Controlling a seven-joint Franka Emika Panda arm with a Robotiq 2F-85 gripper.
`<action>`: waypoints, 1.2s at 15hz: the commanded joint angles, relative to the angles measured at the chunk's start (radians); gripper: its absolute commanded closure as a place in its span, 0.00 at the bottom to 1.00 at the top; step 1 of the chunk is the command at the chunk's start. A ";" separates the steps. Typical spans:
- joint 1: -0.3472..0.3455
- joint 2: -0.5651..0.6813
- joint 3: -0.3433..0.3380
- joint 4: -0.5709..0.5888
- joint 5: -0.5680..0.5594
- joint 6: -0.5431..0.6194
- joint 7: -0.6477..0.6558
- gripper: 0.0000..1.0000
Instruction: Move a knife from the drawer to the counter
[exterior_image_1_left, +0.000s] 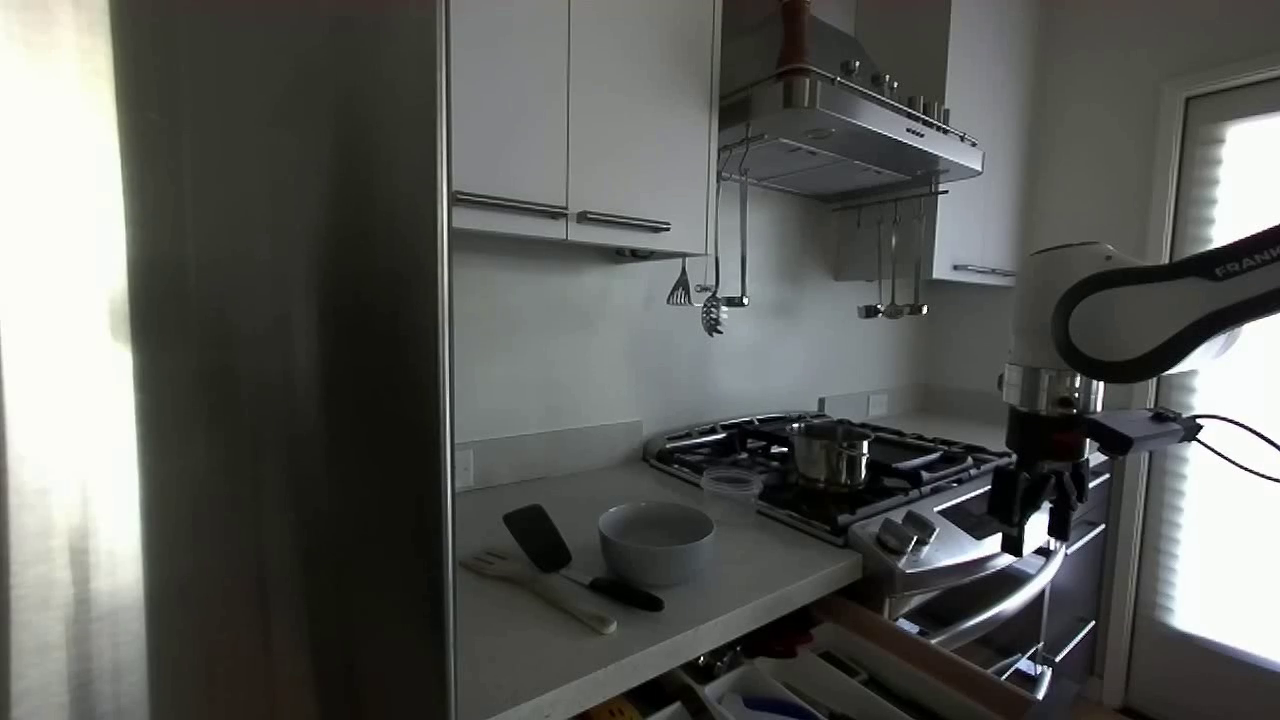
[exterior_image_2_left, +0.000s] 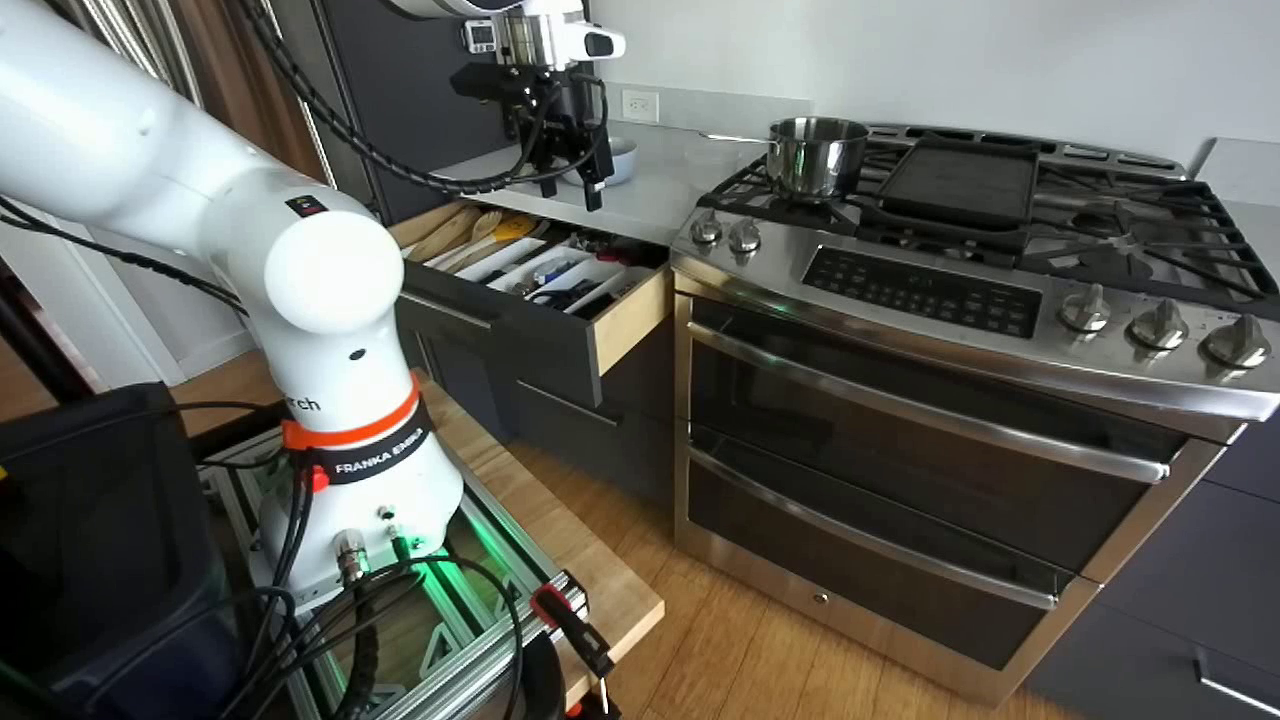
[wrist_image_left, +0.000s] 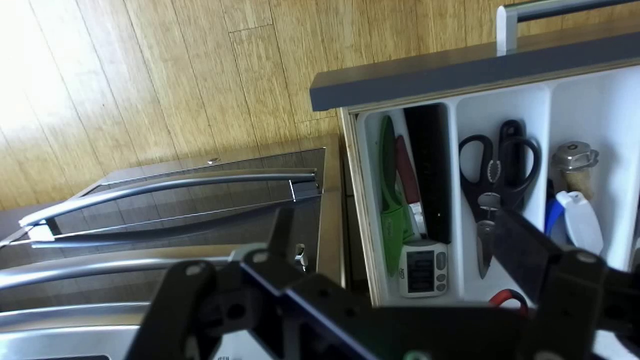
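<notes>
As far as we can judge, only the groundwork is in place: the drawer (exterior_image_2_left: 550, 345) stands pulled out beneath the jaws. The jaws are released, spread apart with nothing between them. In the wrist view we find what looks like a green knife (wrist_image_left: 391, 217), likely the task's thing, inside the drawer, below the jaws and clear of them; it lies in the end compartment of a white tray (wrist_image_left: 455, 180), with a red handle (wrist_image_left: 407, 172), perhaps of a second knife, just beside it. Which one is meant we cannot tell. A small timer (wrist_image_left: 424, 269) sits in that compartment too, and black scissors (wrist_image_left: 502, 197) lie in the next one. So reaching down, gripping, lifting, carrying across and setting down are, we think, all left to do.

The counter (exterior_image_1_left: 740, 570) that is to receive the knife lies left of the jaws and lower in an exterior view. On the part we can see rest a pale bowl (exterior_image_1_left: 655, 550), a black spatula (exterior_image_1_left: 540, 540) and a wooden serving tool (exterior_image_1_left: 545, 590), but no knife. Right of the jaws, in an exterior view, a gas stove (exterior_image_2_left: 1055, 350) bears a steel pot (exterior_image_2_left: 815, 165) and a dark griddle (exterior_image_2_left: 965, 180). The room is a kitchen: up and left of the jaws we see a steel hood (exterior_image_1_left: 860, 120), to their right what seems a bright glass door (exterior_image_1_left: 1225, 500), and far below them a wooden floor (wrist_image_left: 250, 85).
</notes>
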 joint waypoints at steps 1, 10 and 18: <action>0.003 0.000 -0.003 0.002 -0.002 -0.002 0.002 0.00; 0.166 0.190 0.217 0.179 0.063 -0.063 0.140 0.00; 0.223 0.457 0.401 0.357 0.095 -0.101 0.498 0.00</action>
